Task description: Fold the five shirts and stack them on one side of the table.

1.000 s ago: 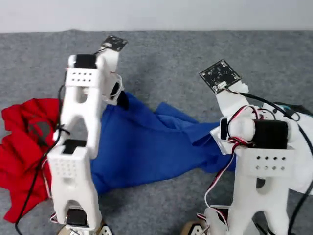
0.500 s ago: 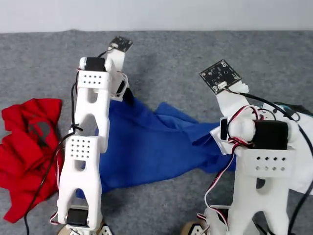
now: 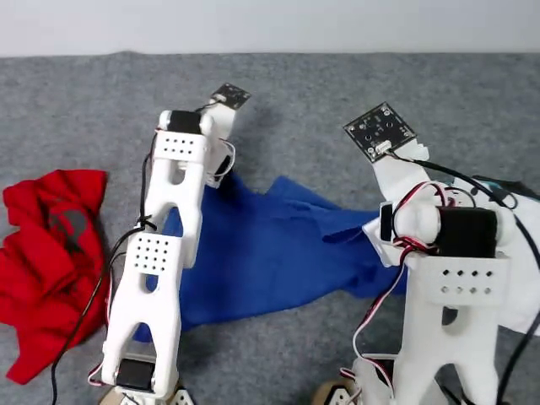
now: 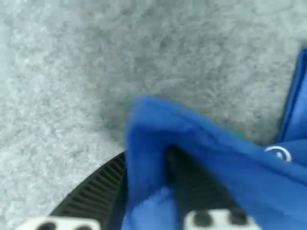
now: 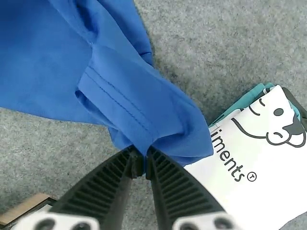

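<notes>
A blue shirt (image 3: 270,253) lies crumpled across the middle of the grey table. My left gripper (image 3: 221,166) is at the shirt's far left corner, closing on it; in the left wrist view the blue cloth (image 4: 192,143) stands between the left gripper's fingers. My right gripper (image 5: 139,162) is shut on a hemmed edge of the blue shirt (image 5: 120,91) at its right end. A red shirt (image 3: 51,245) lies bunched at the left. A white printed shirt (image 5: 249,163) sits at the right.
A teal shirt (image 5: 240,103) peeks out from under the white one. The white shirt (image 3: 527,261) reaches the table's right edge beside the right arm. Bare grey table (image 3: 337,93) stretches along the far side.
My left arm has come down to the blue shirt's corner, and its gripper, open before, is closing on it. The right arm has kept still.
</notes>
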`<state>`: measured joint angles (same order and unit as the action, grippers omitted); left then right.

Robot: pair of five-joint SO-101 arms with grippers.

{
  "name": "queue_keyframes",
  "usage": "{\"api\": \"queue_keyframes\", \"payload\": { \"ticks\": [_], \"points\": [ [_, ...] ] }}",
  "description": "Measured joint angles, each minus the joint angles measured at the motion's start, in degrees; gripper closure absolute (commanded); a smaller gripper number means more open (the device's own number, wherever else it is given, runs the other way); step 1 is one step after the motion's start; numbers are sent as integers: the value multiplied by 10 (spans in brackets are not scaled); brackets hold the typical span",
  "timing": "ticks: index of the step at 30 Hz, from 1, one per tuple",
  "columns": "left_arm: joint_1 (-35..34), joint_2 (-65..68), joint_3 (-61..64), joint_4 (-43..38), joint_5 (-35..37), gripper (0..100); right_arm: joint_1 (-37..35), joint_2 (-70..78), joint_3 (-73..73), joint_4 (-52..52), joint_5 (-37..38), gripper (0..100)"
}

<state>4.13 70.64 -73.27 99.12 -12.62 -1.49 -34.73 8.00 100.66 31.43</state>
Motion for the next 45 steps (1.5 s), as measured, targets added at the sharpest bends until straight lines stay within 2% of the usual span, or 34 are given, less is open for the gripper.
{"api": "queue_keyframes", "payload": {
  "ticks": [6, 13, 18, 26, 33, 40, 45],
  "points": [
    [-2, -42, -19, 0, -4, 996, 0, -11, 0, 0, 0, 988],
    [-5, -217, -21, 1, -4, 996, -13, -89, 0, -4, 2, 988],
    [-5, -349, 35, 3, -5, 996, -15, -119, -25, -57, 2, 988],
    [-5, -596, 199, 3, -5, 996, -17, -74, -164, -151, 40, 988],
    [-5, -806, 350, 3, -5, 996, -18, -3, -317, -161, 92, 988],
    [-5, -935, 382, 3, -5, 996, -18, 37, -488, -161, 162, 988],
    [-5, -990, 382, -12, -5, 995, -18, 43, -577, -199, 211, 988]
  ]
}}
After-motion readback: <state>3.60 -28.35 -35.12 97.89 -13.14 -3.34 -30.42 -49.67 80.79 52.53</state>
